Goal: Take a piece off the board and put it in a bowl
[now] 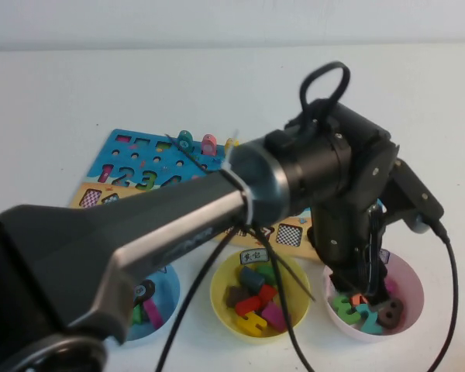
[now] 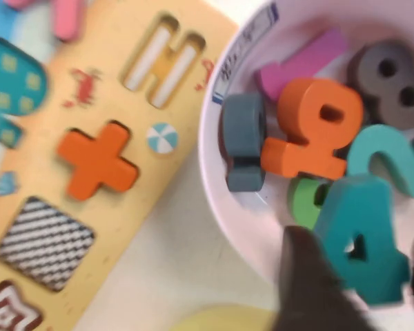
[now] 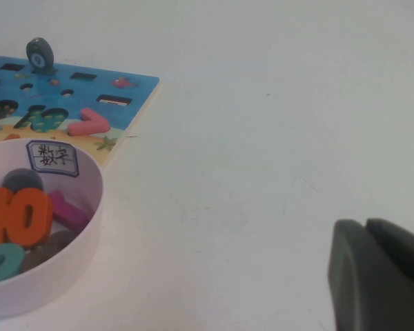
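Teal "4" over the pink bowl, gripper opening

Teal numeral, the piece [image 2: 362,238], sits between the dark fingers [image 2: 307,286] of the left gripper [image 1: 364,291], which is down inside the bowl [image 1: 409,271] at the robot's right end of the row. The fingers are opening around the piece, one each side of it; whether it already rests on the pile I can't tell. Right gripper [image 3: 379,276] is parked low over bare table [image 3: 262,103], just beside the bowl; its jaws look pressed together with nothing in them.

Risks, as I judge them:
- Opening while the piece leans on the orange "10" [image 2: 314,134] could tip it toward the rim; the gripper is near the bowl's near wall.
- Fingers lifting out may snag a neighbouring piece or drag the light plastic bowl.
- Cable [image 1: 449,263] loops close to the rim and could nudge it.

Counts:
- Bowls: three – light blue [image 1: 169,291], yellow [image 1: 221,291], pink.
- Pieces showing in the pink bowl from the left wrist camera: seven – magenta bar, grey "8", slate block, orange "10", teal "2", a green sliver, the "4" between the fingers.
- Board [image 1: 116,167]: one, lying behind the bowls, several slots vacant.
- Arms: two, only the left working.
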{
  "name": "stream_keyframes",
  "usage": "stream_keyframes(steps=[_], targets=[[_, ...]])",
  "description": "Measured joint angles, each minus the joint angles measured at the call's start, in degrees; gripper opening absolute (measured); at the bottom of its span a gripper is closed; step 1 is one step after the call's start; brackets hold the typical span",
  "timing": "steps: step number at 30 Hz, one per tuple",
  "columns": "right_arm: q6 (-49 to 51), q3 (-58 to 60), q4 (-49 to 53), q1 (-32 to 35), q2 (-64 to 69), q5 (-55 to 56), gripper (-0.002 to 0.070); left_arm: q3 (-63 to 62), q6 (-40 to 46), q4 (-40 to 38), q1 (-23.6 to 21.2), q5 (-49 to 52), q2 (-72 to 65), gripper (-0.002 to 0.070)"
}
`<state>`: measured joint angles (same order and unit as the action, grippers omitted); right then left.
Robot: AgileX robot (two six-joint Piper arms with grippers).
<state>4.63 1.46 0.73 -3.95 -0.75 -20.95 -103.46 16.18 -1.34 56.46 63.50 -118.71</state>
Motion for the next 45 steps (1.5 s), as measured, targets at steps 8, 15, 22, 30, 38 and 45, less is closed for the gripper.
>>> stream_keyframes(steps=[8,15,22,30,38,45], targets=[[0.0,0.0,0.0,0.0,0.0,0.0,-0.0017,-5.58,-1.16,1.72,0.0,2.92,-2.55,0.0519],[0.0,0.0,0.0,0.0,0.0,0.0,-0.0017,-5.76,-11.82,16.22,0.0,1.66,7.02,0.0299],[0.0,0.0,0.0,0.0,0.0,0.0,-0.0017,9.12,-16.18,18.38,0.0,-10.29,22.67,0.0019],[0.0,0.0,0.0,0.0,0.0,0.0,-0.0017,35.11,-25.46,20.24,0.0,-23.79,45.43,0.0],[0.0,0.0,0.0,0.0,0.0,0.0,-0.0017,49.8,-29.05,20.94,0.0,-17.86,62.54,-0.0001],[0.0,0.0,0.0,0.0,0.0,0.0,-0.0017,51.19,-29.25,20.19,0.0,-9.08,67.84,-0.0001]])
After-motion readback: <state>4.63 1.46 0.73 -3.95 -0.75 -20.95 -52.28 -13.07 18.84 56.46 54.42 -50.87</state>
